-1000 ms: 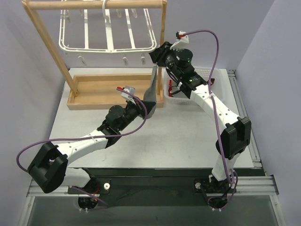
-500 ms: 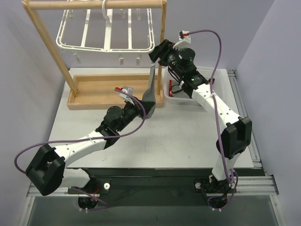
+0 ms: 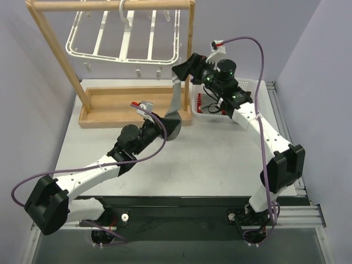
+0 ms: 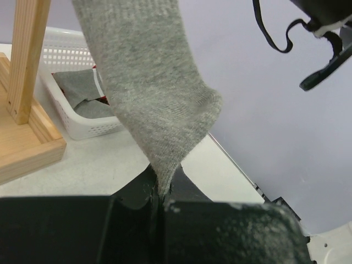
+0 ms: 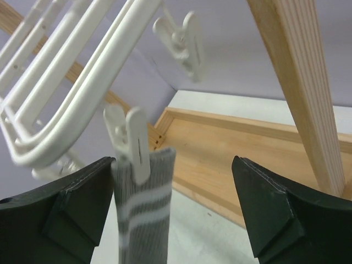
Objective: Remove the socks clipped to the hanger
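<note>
A grey sock (image 3: 175,102) with white stripes at the cuff hangs stretched from a clip (image 5: 135,144) at the right corner of the white hanger (image 3: 124,56). In the right wrist view the clip sits over the sock's cuff (image 5: 144,214). My left gripper (image 3: 171,125) is shut on the sock's toe end (image 4: 157,104), pinched between the jaws (image 4: 159,192). My right gripper (image 3: 183,69) stands open beside the clip, its fingers either side of the cuff (image 5: 173,206) and apart from it.
The hanger hooks on a wooden rack (image 3: 110,5) whose tray base (image 3: 115,104) lies on the table; its right post (image 5: 297,82) stands close to my right gripper. A white basket (image 3: 212,116) to the right holds grey and red socks (image 4: 82,88).
My right gripper has opened wide and drawn back a little to the right. The hanger has swung a little to the left. The left gripper has kept its hold on the grey sock.
</note>
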Controlling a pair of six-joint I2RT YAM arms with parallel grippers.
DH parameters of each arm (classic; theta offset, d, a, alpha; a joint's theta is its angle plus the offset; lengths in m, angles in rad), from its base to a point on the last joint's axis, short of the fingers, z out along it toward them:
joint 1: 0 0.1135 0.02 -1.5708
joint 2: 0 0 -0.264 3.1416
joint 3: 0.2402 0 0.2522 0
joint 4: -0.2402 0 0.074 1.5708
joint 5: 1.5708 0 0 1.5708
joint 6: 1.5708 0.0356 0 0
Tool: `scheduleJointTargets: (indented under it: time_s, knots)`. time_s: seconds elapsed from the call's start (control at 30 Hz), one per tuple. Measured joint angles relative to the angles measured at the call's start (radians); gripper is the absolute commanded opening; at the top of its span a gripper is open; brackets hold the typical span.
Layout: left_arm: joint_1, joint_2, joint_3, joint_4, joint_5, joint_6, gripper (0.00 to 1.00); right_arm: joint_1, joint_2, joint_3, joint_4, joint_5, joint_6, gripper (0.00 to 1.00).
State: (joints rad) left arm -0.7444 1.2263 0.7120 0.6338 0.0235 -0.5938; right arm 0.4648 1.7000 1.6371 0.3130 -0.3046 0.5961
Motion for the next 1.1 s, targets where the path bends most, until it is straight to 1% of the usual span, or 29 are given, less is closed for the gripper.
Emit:
scheduleJointTargets:
  time_s: [0.07,0.17,0.27,0.37,0.47,0.5,0.57,0.67,0.73,0.8,0.93,0.97,1.03,1.1]
  knots:
    - [0.000,-0.014,0.000,-0.005,0.010,-0.006,0.00,-0.003,-0.056,-0.061,-0.018,-0.027,-0.039,0.91]
    - [0.000,-0.031,0.000,-0.018,0.021,-0.017,0.00,-0.012,-0.098,-0.075,-0.060,-0.066,-0.089,0.91]
    - [0.000,-0.048,0.000,-0.029,0.031,-0.025,0.00,-0.025,-0.122,-0.071,-0.103,-0.086,-0.118,0.85]
    - [0.000,-0.061,0.001,-0.040,0.036,-0.028,0.00,-0.040,-0.138,-0.071,-0.147,-0.078,-0.130,0.74]
    - [0.000,-0.061,0.001,-0.041,0.040,-0.034,0.00,-0.038,-0.150,-0.075,-0.154,-0.048,-0.137,0.52]
    - [0.000,-0.060,0.002,-0.040,0.042,-0.037,0.00,-0.034,-0.153,-0.077,-0.153,-0.040,-0.140,0.42]
    - [0.000,-0.051,0.008,-0.040,0.047,-0.043,0.00,-0.022,-0.158,-0.078,-0.138,-0.026,-0.148,0.41]
    - [-0.003,-0.035,0.017,-0.041,0.048,-0.047,0.00,-0.003,-0.157,-0.078,-0.114,-0.014,-0.153,0.49]
    - [-0.005,-0.024,0.025,-0.044,0.047,-0.047,0.00,0.010,-0.156,-0.074,-0.107,-0.005,-0.158,0.56]
    - [-0.009,-0.018,0.033,-0.048,0.046,-0.046,0.00,0.026,-0.150,-0.062,-0.096,0.012,-0.171,0.61]
    - [-0.014,-0.011,0.047,-0.048,0.042,-0.044,0.00,0.061,-0.140,-0.043,-0.076,0.061,-0.216,0.60]
    - [-0.016,-0.011,0.050,-0.048,0.040,-0.041,0.00,0.071,-0.138,-0.040,-0.072,0.080,-0.231,0.59]
    - [-0.020,-0.010,0.055,-0.048,0.037,-0.038,0.00,0.091,-0.135,-0.036,-0.070,0.120,-0.259,0.54]
    - [-0.024,-0.010,0.058,-0.049,0.036,-0.034,0.00,0.106,-0.126,-0.026,-0.069,0.159,-0.290,0.51]
